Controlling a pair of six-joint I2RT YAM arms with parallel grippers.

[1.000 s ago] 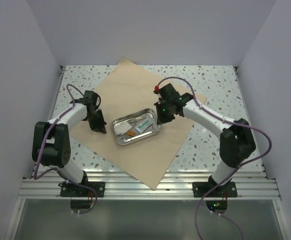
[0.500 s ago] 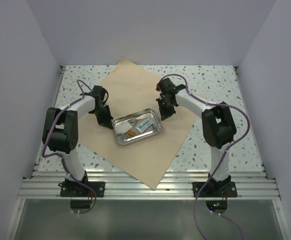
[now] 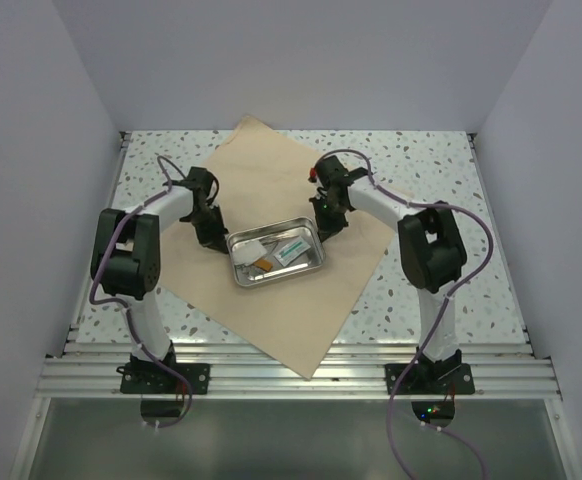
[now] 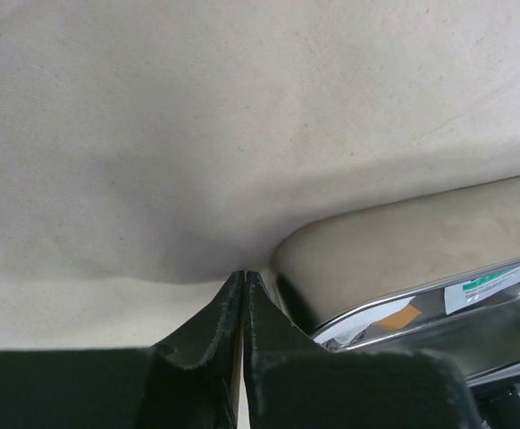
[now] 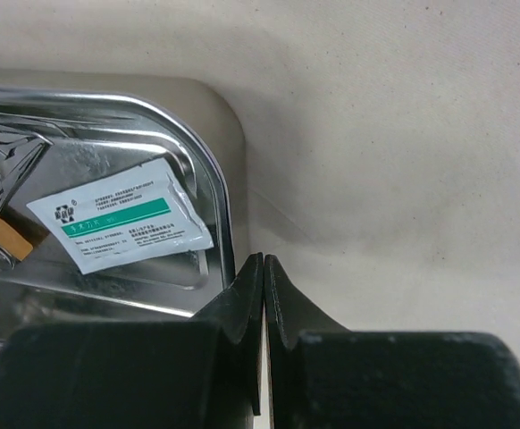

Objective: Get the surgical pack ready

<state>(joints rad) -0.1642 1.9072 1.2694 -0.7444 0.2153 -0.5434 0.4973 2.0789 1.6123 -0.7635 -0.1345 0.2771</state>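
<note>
I am resting the left gripper (image 3: pixel 214 240) and right gripper (image 3: pixel 327 228), both pinched closed on nothing I can make out, just beside the far corners of the steel tray (image 3: pixel 275 256), which is lying lengthwise left-to-right between them on the tan sheet (image 3: pixel 261 170).

Glossy smooth steel tray (image 5: pixel 90 134), matt tan paper sheet (image 5: pixel 403 134), speckled table (image 3: pixel 421 160)

I see a white speckled worktop (image 3: pixel 431 160) with one tan sheet (image 3: pixel 261 180) lying flat on it, turned like a diamond. Its corners point toward 12 and 6 o'clock, the latter overhanging the near edge.
</note>
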